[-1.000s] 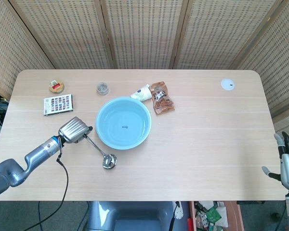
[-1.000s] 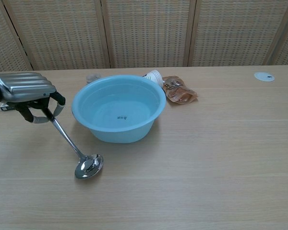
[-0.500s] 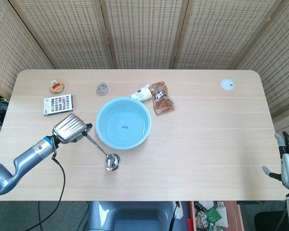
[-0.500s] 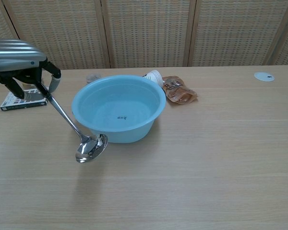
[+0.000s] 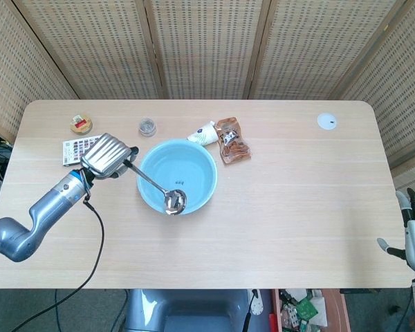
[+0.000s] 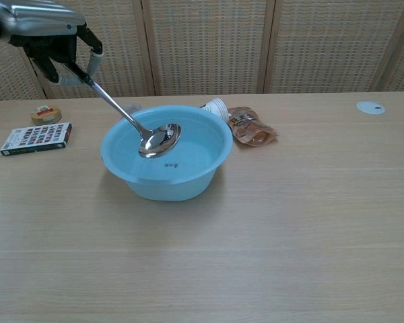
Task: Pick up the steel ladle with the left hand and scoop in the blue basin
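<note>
Left hand [image 6: 44, 30] grips shiny steel ladle [image 6: 131, 121]; its round bowl hangs over blue basin [image 6: 209, 171].

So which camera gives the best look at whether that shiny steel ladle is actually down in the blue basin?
The chest view: from the side, the steel ladle's bowl hangs about level with the round blue plastic basin's rim, held by the left hand. The head view looks straight down, so the ladle only overlaps the basin; height is unreadable.
</note>
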Available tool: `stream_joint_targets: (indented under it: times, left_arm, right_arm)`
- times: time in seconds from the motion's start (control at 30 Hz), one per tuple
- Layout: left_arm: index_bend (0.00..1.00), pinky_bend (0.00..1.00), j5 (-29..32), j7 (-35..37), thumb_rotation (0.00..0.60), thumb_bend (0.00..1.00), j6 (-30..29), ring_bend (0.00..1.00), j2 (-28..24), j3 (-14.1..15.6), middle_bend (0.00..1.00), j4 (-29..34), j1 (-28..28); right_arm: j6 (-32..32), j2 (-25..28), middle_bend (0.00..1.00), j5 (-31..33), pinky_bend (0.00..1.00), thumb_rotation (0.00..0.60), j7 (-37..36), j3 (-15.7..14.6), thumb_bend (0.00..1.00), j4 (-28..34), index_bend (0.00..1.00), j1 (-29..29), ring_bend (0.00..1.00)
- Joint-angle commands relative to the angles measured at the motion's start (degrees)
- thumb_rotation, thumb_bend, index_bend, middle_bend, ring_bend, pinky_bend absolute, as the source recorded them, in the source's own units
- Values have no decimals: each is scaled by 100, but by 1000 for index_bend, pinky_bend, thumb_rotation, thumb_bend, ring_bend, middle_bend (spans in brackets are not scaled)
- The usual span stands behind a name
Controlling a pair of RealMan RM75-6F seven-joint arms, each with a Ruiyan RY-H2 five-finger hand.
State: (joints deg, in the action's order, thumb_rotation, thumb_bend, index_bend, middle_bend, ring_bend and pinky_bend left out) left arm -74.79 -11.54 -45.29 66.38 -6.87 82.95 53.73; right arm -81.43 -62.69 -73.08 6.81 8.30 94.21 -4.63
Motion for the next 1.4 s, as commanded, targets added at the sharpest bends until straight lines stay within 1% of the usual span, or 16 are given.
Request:
stream_joint_targets:
  times: [0.03,0.17,0.3,0.37,0.47,0.73,1.03,1.27,1.4]
  left_arm:
    - [1000,1000,912,-759,600,475,505,981,287,-303,1000,-254,415]
    - [1000,1000,1745,-1443,600,476,705,981,645,-355,1000,-677,743]
    - [1000,1000,2779,-2416,600,476,848,981,1174,-180,1000,-1383,1182]
    - [1000,1000,3219,-2762,600,476,859,981,1399,-106,1000,-1656,1363]
    - [1000,1000,3592,-3056,600,476,809,981,1631,-39,1000,-1875,1535]
    - [1000,1000,3894,-3359,600,476,823,981,1946,70,1000,-2151,1798]
    - [1000,1000,4219,-3984,600,476,766,981,2311,321,1000,-2466,2117]
    - [1000,1000,4210,-4456,600,476,631,981,2587,538,1000,-2674,2275]
    - [1000,1000,4236,-4621,600,476,594,981,2675,576,1000,-2701,2329]
  right_arm:
    - [30,11,0,28,0,600,-36,5,0,-13,0,-2,0]
    - [21,36,0,-3,0,600,-116,16,0,-24,0,-4,0]
    - [-22,46,0,-82,0,600,-130,-3,0,-13,0,3,0]
    - [-23,42,0,-87,0,600,-109,-11,0,-8,0,3,0]
    - [-10,32,0,-88,0,600,-88,-22,0,-3,0,-3,0]
    - [43,4,0,-88,0,600,-48,-39,0,-11,0,-33,0]
    - [85,3,0,-46,0,600,-73,-33,0,-33,0,-47,0]
    - [103,31,0,-9,0,600,-148,-24,0,-33,0,-37,0]
    - [96,51,0,-19,0,600,-197,-24,0,-31,0,-29,0]
